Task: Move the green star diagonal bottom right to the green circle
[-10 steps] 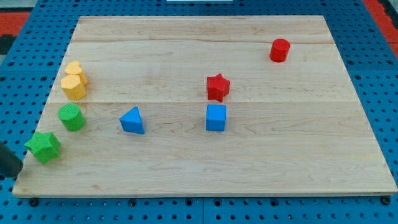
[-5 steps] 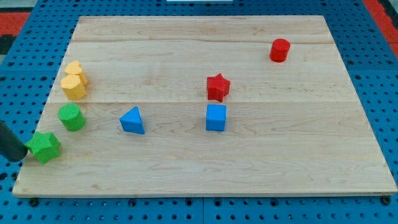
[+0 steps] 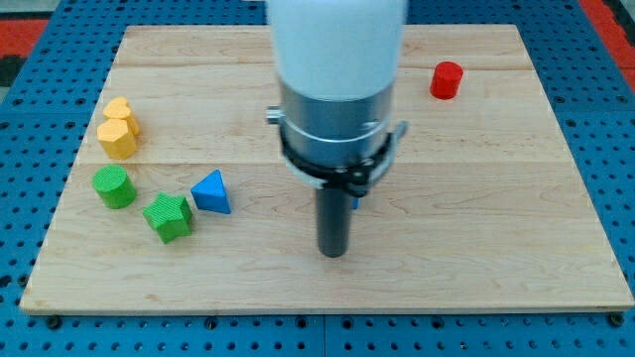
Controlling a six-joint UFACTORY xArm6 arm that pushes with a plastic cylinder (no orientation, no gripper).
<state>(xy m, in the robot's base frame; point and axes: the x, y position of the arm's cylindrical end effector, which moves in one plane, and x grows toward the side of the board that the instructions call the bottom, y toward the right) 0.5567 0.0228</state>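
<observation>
Green star (image 3: 168, 217) beside ridged green cylinder (image 3: 114, 186)

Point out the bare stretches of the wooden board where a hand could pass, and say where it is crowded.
Free: the board's right half below the red cylinder; the bottom strip under my tip; the top-left band above the yellow blocks. Crowded: the left side, where the green cylinder, green star and blue triangle sit close together. The arm hides the centre.
</observation>
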